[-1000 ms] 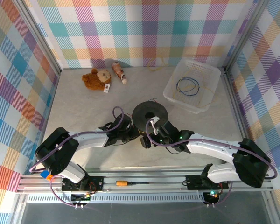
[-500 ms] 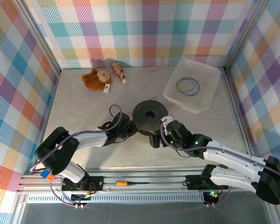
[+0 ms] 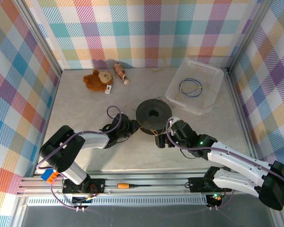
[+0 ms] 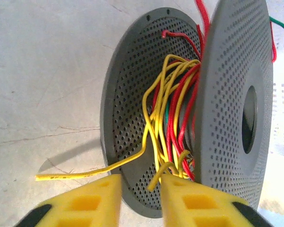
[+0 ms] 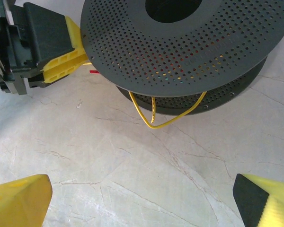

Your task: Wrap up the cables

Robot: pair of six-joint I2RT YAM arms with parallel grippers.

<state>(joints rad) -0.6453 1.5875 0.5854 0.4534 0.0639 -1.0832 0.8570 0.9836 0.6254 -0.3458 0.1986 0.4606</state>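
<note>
Cables (image 4: 154,124) partly hidden between spool (image 4: 229,94) flanges, left fingers (image 4: 92,203) cropped below

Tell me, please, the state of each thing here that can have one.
spool: lying flat, partly wound.
yellow cables: some turns on the core, one loose end sticking out.
left pincer: open at the spool's rim, a yellow loop hanging between its jaws.
right pincer: wide open, holding nothing.
basket: upright, holding a blue wire loop.

Robot lab cell: plaid panel walls (image 3: 146,28), aluminium rail (image 3: 151,190), marble-look worktop (image 3: 85,101), left arm (image 3: 87,141) and right arm (image 3: 229,158) bolted at its edge.
</note>
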